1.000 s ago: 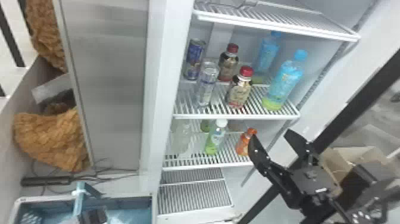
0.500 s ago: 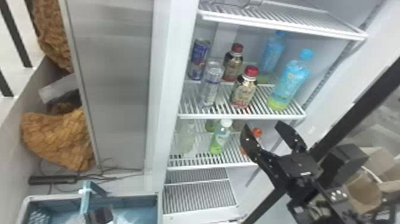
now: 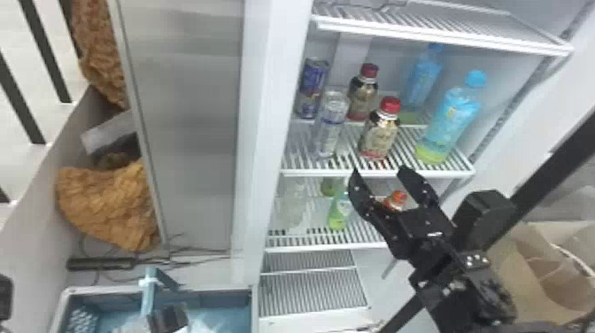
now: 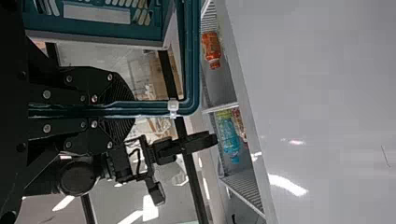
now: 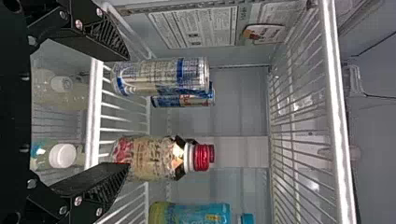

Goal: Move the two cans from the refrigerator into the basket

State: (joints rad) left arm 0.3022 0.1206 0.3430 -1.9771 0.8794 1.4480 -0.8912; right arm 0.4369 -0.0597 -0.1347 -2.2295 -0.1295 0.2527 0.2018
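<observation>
The right hand [image 3: 380, 178] is spread open in front of the refrigerator [image 3: 265, 133], its two black fingers wide apart and with nothing between their tips that they grip. In the right wrist view they point towards the upper bottle shelf [image 3: 376, 172], where the silver-and-blue can [image 3: 330, 126] and a red-capped bottle [image 3: 380, 133] stand just past the fingertips. The hand looks clear of the can, though depth is hard to judge here.

Both cans are on that shelf, upright, near its left side: the silver-and-blue one in front, the dark blue can [image 3: 312, 88] close behind it. A second red-capped bottle [image 3: 364, 95] stands behind the first, and two blue-capped bottles [image 3: 451, 117] [image 3: 423, 79] stand to the right.

On the shelf below are a pale bottle [image 3: 293, 206], a white-capped green bottle [image 3: 339, 214] and an orange-capped bottle [image 3: 396, 200], the last partly behind the right hand.

Over to the left, the left hand [image 3: 168, 318] is closed on the handle [image 4: 149, 108] of the blue basket [image 3: 203, 290], which sits low beside the refrigerator. Shaggy brown bundles [image 3: 108, 206] lie farther left, and an open cardboard box [image 3: 513, 261] is at the far right.
</observation>
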